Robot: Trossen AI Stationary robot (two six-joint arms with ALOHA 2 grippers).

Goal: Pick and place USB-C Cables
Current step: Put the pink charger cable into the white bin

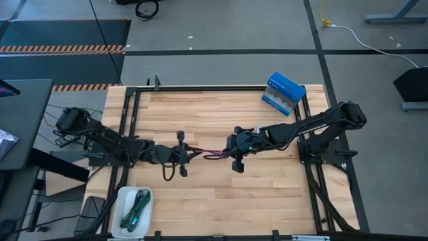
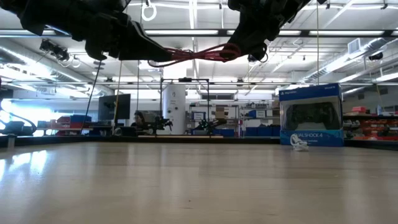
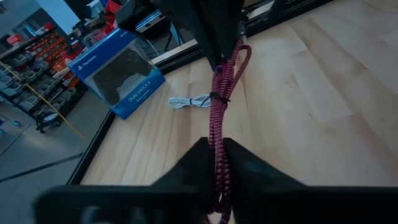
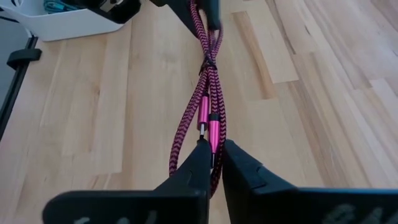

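Note:
A maroon braided cable bundle (image 1: 209, 154) hangs in the air between my two grippers, high over the middle of the table, as the low view (image 2: 199, 54) shows. My left gripper (image 1: 190, 153) is shut on its left end and my right gripper (image 1: 227, 152) on its right end. A white cable bundle (image 3: 193, 101) lies on the table by the blue box (image 1: 284, 94). Green and teal bundles (image 1: 136, 207) lie in the white tray (image 1: 120, 221) at the near left. My left gripper pinches the left end of the maroon bundle (image 3: 217, 146) between its two fingers, coming level from the table's left, along the cable. The bundle is lifted clear and runs on to the other gripper. My right gripper pinches the bundle's right end, by the pink connectors (image 4: 210, 135), between its two fingers. It comes from the table's right, along the cable. The bundle is clear of the table and stretched between both grippers.
The blue-and-white box (image 2: 310, 115) stands at the far right of the table. A black frame (image 1: 200, 87) runs round the table's edges. Bare wood lies below the cable and toward the near edge.

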